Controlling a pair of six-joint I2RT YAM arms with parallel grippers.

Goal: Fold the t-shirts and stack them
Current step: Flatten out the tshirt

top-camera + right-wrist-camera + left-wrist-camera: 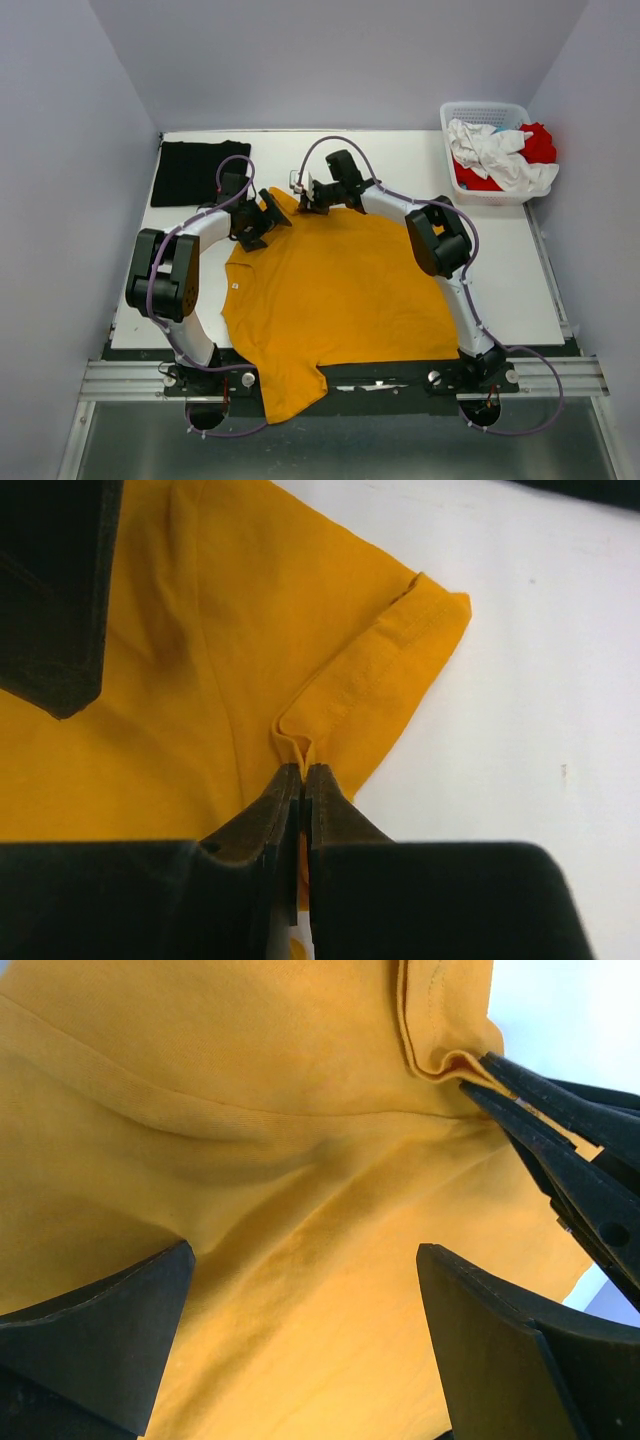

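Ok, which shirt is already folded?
The black shirt, a neat rectangle at the far left. The yellow shirt lies spread open in the middle; the white shirt and red shirt sit crumpled in the basket.

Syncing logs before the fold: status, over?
Right gripper shut on mustard shirt hem. Left gripper open over same shirt. Shirt spread out, near end hanging off table edge. Black shirt folded far left, apart.

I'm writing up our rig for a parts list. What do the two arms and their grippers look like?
Both the left arm and right arm have white links joined by chunky black joint housings. A thin lavender cable loops along each. The left gripper and right gripper have matte black fingers tapering to wedge tips. No markings are legible.
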